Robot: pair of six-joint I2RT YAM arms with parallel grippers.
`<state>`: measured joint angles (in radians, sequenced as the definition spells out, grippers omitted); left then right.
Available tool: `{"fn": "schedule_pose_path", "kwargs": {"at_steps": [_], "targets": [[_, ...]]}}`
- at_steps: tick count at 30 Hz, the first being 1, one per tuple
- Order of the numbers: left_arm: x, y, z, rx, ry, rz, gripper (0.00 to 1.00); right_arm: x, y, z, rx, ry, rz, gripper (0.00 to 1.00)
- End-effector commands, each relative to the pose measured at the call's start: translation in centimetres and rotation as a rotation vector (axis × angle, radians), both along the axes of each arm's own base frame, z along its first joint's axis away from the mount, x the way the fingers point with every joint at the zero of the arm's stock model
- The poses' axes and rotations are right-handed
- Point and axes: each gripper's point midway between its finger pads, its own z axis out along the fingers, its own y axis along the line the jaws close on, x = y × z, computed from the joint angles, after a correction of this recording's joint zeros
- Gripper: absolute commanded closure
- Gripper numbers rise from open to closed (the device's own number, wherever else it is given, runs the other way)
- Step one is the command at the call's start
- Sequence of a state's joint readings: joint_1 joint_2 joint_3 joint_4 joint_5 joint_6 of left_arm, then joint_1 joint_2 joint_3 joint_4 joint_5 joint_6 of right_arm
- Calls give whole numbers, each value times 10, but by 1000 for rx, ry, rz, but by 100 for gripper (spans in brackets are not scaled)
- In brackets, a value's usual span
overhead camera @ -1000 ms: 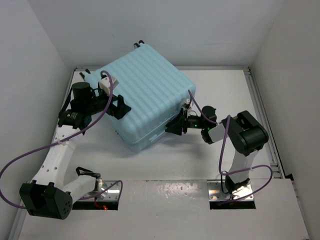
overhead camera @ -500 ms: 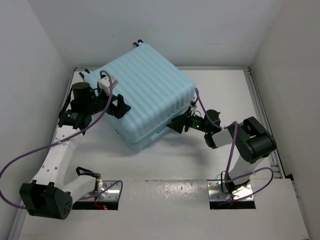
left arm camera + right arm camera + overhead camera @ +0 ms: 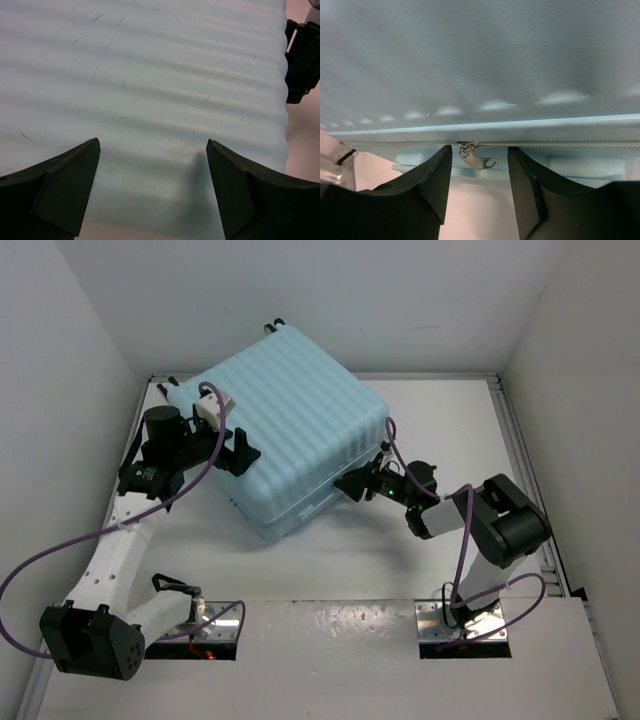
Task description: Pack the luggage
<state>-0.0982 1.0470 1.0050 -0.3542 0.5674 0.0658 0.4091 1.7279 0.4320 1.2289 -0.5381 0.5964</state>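
The luggage [image 3: 285,445] lies closed on the white table [image 3: 440,420], with its ribbed shell up. The left gripper [image 3: 152,145] is at the luggage's left edge, fingers apart over the shell. The right gripper [image 3: 480,150] is at the luggage's right side, fingers apart, with the zipper pull [image 3: 477,159] between them.
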Motion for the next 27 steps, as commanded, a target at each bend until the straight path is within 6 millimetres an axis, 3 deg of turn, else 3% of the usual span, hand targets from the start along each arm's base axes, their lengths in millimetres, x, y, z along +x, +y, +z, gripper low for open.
{"fn": "schedule_pose_path", "kwargs": {"at_steps": [1,3,7,12,15,18,19,24,27], "targets": [[-6,2,-13,-8,52,17,8,21,10,8,-55,-139,-59,51],[-7,2,-10,-9,43,17,8,24,10,3,-85,-148,-78,51],[-8,4,-12,-6,42,26,8,27,9,-1,-144,-194,-125,70],[-13,3,-18,-8,53,17,8,31,5,0,-159,-232,-152,80],[-20,-3,-17,17,26,-26,8,28,8,11,-122,-268,-144,89],[-32,-14,-11,51,-19,-82,9,15,13,29,-63,-316,-88,97],[-38,-18,-7,72,-57,-103,9,11,16,46,-29,-362,-75,100],[-49,-26,3,219,-180,-176,9,-6,19,96,57,-441,-18,100],[-56,-37,8,247,-212,-233,9,-7,20,104,78,-406,-13,100]]}}
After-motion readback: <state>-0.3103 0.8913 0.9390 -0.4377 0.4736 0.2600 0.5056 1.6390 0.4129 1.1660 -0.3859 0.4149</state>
